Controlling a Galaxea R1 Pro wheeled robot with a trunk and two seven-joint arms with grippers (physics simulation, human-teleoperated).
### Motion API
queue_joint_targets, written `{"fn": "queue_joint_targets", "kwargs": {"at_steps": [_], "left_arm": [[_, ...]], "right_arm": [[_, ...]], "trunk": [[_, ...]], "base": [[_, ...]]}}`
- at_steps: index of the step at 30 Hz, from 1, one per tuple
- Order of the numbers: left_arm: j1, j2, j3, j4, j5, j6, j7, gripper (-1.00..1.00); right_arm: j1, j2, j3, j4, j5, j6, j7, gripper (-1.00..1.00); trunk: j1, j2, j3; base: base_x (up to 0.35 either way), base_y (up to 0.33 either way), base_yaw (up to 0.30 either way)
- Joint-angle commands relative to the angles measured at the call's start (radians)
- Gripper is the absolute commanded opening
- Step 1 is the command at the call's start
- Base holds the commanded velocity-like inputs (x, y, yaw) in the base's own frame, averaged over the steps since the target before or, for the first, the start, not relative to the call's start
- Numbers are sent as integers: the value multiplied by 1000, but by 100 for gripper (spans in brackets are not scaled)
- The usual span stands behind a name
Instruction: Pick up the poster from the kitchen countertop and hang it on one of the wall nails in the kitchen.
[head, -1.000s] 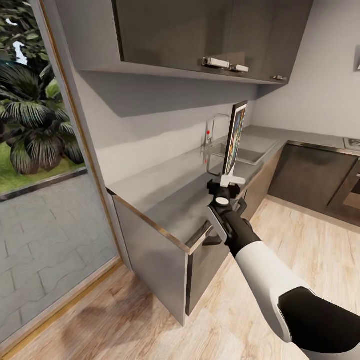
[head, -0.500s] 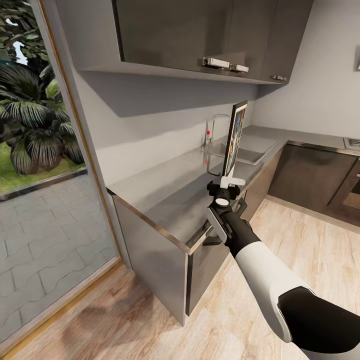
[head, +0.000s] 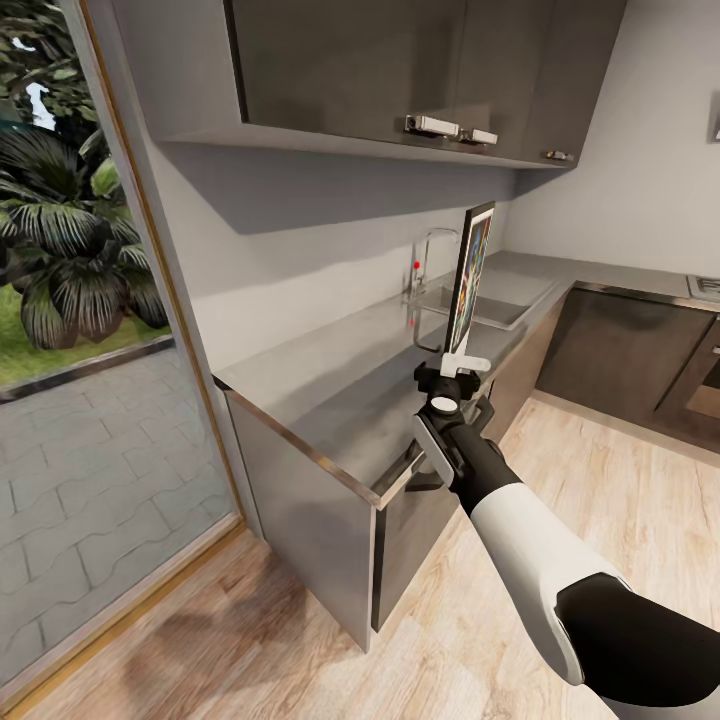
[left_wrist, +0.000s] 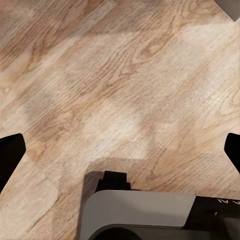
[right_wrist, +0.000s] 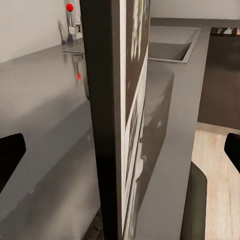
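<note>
While the thin black-framed poster with white border and coloured artwork (head: 470, 275) stands upright above the long smooth grey countertop (head: 330, 385), the right gripper (head: 456, 372) is spread wide around it, fingers not touching the frame. Poster's long axis runs vertical, straight up from the gripper, seen nearly edge-on in head view; printed face turns away from the pale back wall (head: 300, 250), toward the room. In the right wrist view the poster's dark edge (right_wrist: 107, 120) runs down the middle, w/ the inset sink (right_wrist: 170, 42) and chrome tap w/ red knob (right_wrist: 71, 20) beyond.

Left gripper: wrist view looks down at wood-plank floor (left_wrist: 120, 90); dark tips sit at both frame edges, so it's spread wide, holding nothing.

No wall nail can be made out here. Judgement: grasp not yet made, closing on the poster next; right arm will take the load, so the tall poster's top will lead toward any nail and must clear the dark grey upper cabinets (head: 400, 70).
</note>
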Motion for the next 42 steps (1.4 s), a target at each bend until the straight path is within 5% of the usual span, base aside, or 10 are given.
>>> {"fn": "queue_joint_targets", "kwargs": {"at_steps": [1,28,29,42], "left_arm": [[0,-1,3,-1,0,-1,0,100],[0,-1,3,-2,0,-1,0,100],[0,-1,3,-2,0,-1,0,100],[0,-1,3,-3,0,-1,0,100]], "right_arm": [[-1,-1,4,-1,-4,7,-8,100],[-1,-1,4,-3,-4,7,-9,100],[-1,-1,4,-4,-4,7,-9,-100],[-1,-2,4,-6,-4,8,-11,-100]], "trunk": [[0,0,-1],[0,0,-1],[0,0,-1],[0,0,-1]], "base": [[0,0,0],[17,0,0],[0,0,0],[0,0,0]]}}
